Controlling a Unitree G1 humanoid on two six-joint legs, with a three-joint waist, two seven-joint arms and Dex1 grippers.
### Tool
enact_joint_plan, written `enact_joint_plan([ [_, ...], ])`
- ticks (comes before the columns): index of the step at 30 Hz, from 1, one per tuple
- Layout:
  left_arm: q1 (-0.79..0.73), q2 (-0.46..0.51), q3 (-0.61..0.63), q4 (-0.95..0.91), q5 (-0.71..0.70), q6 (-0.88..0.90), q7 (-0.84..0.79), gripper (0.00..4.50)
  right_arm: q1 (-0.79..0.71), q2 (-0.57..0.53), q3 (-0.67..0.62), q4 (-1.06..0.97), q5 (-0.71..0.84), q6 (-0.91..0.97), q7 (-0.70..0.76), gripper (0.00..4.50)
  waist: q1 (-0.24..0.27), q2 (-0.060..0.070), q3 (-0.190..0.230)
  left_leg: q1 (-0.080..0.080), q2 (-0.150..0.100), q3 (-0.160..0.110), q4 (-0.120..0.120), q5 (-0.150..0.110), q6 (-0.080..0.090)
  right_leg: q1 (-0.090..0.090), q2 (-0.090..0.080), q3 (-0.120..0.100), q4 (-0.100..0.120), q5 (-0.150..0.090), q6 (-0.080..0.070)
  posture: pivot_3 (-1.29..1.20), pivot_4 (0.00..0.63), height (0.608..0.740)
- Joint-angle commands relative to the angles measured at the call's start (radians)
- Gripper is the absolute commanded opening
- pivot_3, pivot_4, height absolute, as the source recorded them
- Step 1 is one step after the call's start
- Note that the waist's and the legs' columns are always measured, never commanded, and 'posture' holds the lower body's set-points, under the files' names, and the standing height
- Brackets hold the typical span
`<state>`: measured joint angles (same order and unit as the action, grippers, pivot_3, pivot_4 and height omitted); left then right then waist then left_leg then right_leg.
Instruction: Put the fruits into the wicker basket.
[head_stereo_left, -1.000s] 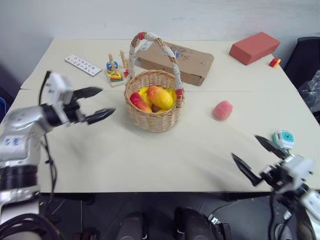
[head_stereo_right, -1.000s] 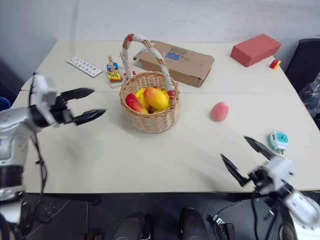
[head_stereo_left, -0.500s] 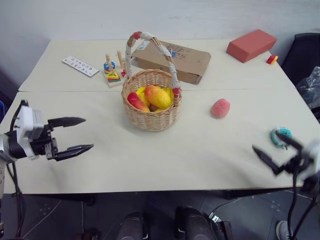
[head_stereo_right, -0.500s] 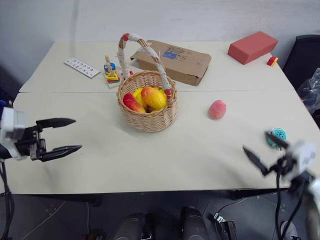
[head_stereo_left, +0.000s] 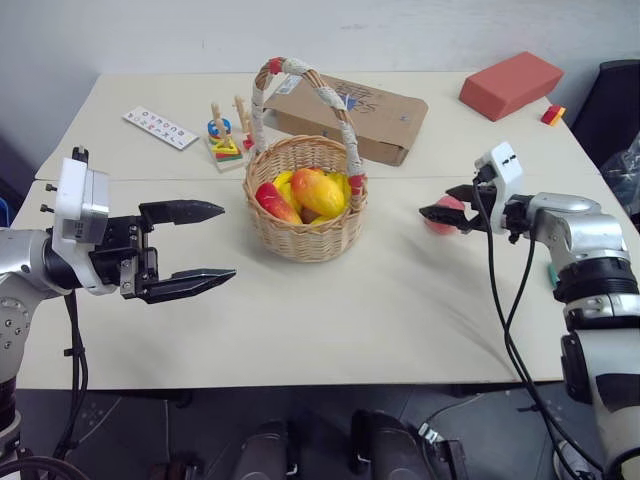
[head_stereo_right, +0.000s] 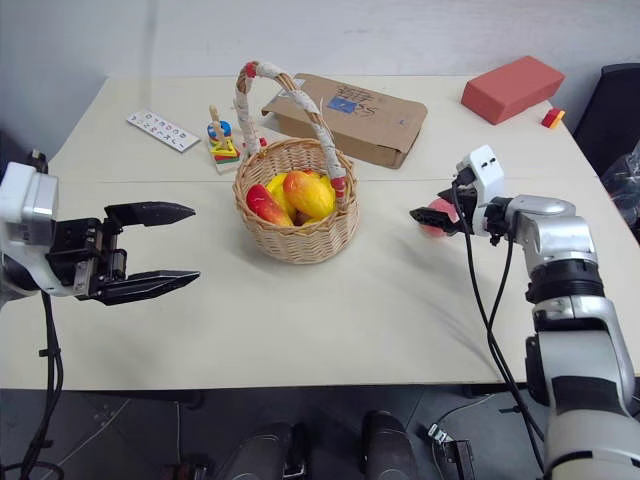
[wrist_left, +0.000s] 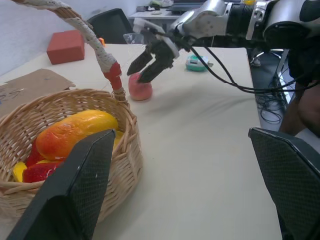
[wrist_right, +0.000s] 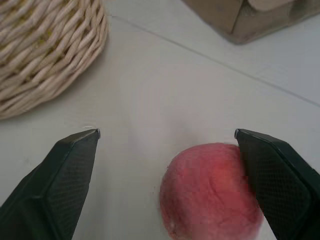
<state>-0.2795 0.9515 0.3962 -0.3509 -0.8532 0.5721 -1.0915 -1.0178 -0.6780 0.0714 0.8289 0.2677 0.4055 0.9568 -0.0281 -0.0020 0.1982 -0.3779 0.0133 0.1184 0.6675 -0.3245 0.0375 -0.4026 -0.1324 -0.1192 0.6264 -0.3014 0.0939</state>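
both arms are silver-grey metal with black joints and loose black cables. each wrist carries a white box. the left pincer (head_stereo_left: 196, 245) and right pincer (head_stereo_left: 447, 203) have pointed black fingers.

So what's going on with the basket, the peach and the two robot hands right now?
wicker basket: upright on the table, fruits inside, mango-like one on top.
peach: on the table, outside the basket, not gripped.
right gripper: open, fingers on either side of the peach.
left gripper: open, empty, above the table beside the basket.
cardboard box: closed, flat behind the basket.
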Motion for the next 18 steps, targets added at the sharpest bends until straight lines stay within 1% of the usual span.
enact_joint_plan([
  [1,0.044,-0.009,0.049,-0.056,0.002,-0.02,0.02,4.49,-0.071,0.022,0.014,0.159,-0.082,-0.103,0.023,4.5,-0.003,0.0,0.0,0.0,0.0,0.0,0.001,0.0,0.0,0.0,0.0,0.0,0.0,0.0,0.0,0.0,0.15,0.74],
  [5,0.08,-0.022,0.065,-0.091,-0.007,-0.025,0.044,4.49,-0.133,0.043,0.013,0.3,-0.146,-0.16,0.036,4.5,-0.004,-0.001,0.0,0.0,0.001,0.0,0.001,0.0,0.0,0.0,0.0,0.001,0.0,0.0,0.0,0.0,0.15,0.74],
  [9,0.089,-0.026,0.073,-0.103,-0.006,-0.028,0.06,4.49,-0.163,0.048,-0.002,0.368,-0.183,-0.205,0.06,4.5,-0.003,-0.001,0.0,0.0,0.002,0.0,0.003,0.001,-0.002,0.0,0.001,0.001,0.001,0.0,0.0,0.0,0.15,0.74],
  [10,0.089,-0.027,0.075,-0.104,-0.007,-0.029,0.064,4.5,-0.169,0.049,-0.01,0.375,-0.185,-0.211,0.07,4.13,-0.003,0.0,0.0,0.0,0.002,0.0,0.003,0.002,-0.002,0.0,0.001,0.001,0.001,0.0,0.0,0.0,0.15,0.74],
  [11,0.089,-0.027,0.076,-0.104,-0.007,-0.03,0.068,4.5,-0.173,0.05,-0.017,0.38,-0.188,-0.22,0.08,4.0,-0.003,0.0,0.0,0.0,0.002,0.0,0.003,0.002,-0.002,0.0,0.001,0.001,0.001,0.0,0.0,0.0,0.15,0.74],
  [12,0.092,-0.029,0.078,-0.105,-0.006,-0.032,0.071,4.5,-0.173,0.046,-0.015,0.382,-0.195,-0.228,0.108,3.56,-0.003,0.0,0.0,0.0,0.002,0.0,0.003,0.002,-0.002,0.0,0.001,0.001,0.001,0.0,0.0,0.0,0.15,0.74],
  [15,0.108,-0.037,0.082,-0.104,0.0,-0.04,0.077,4.5,-0.169,0.036,-0.03,0.378,-0.201,-0.264,0.136,2.63,-0.004,0.0,0.0,0.0,0.002,0.0,0.003,0.002,-0.003,0.0,0.001,0.001,0.001,0.0,0.0,0.0,0.15,0.74],
  [16,0.112,-0.039,0.082,-0.104,0.002,-0.043,0.079,4.5,-0.169,0.034,-0.04,0.375,-0.198,-0.276,0.139,2.43,-0.004,0.0,0.0,0.0,0.002,0.0,0.002,0.002,-0.003,0.0,0.001,0.001,0.001,0.0,0.0,0.0,0.15,0.74],
  [18,0.123,-0.045,0.087,-0.101,0.003,-0.047,0.086,4.5,-0.172,0.029,-0.063,0.349,-0.173,-0.267,0.196,2.39,-0.003,0.0,0.0,0.0,0.002,0.0,0.002,0.002,-0.003,0.0,0.001,0.001,0.001,0.0,0.0,0.0,0.15,0.74],
])
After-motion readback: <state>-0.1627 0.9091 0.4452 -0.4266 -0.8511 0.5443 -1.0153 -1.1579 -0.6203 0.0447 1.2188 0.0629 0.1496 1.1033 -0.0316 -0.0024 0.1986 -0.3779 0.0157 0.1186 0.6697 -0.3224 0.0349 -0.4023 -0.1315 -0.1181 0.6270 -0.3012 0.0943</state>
